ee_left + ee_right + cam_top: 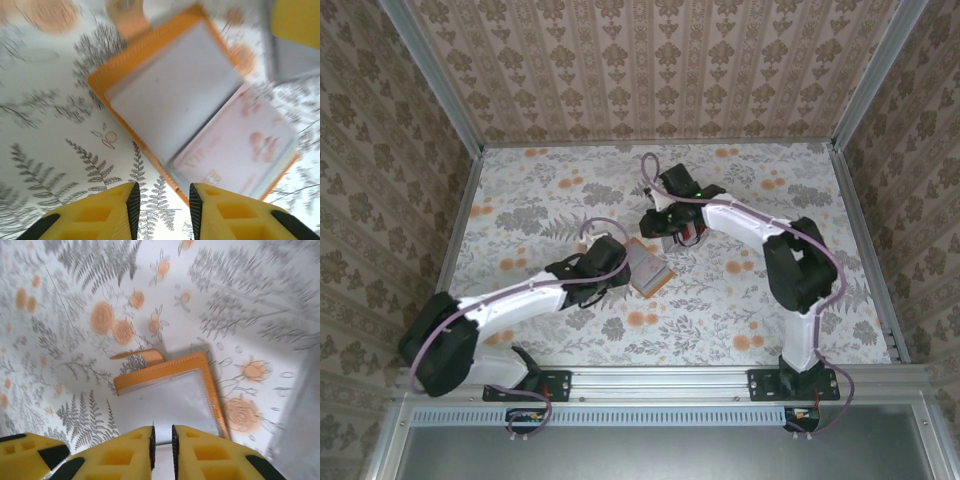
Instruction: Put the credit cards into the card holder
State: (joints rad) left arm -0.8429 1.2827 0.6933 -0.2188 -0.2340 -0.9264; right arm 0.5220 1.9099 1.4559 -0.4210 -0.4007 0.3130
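Note:
The orange-tan card holder [652,270] lies open on the flowered table, grey lining up [170,90] [167,400]. A pale pinkish credit card [240,150] sits under the clear pocket of one half. My left gripper [623,262] [161,187] is open at the holder's near edge, with only tabletop between its fingers. My right gripper [665,240] [162,429] hangs over the holder from the far side. Its fingers stand a narrow gap apart, and nothing shows between them. Its yellow finger [295,20] appears at the top right of the left wrist view.
A blurred grey object [300,420] [290,60] stands just beside the holder. Something red [689,237] shows under the right wrist. The holder's clasp tab [142,357] sticks out on the table. Metal rails and patterned walls enclose the table [540,190].

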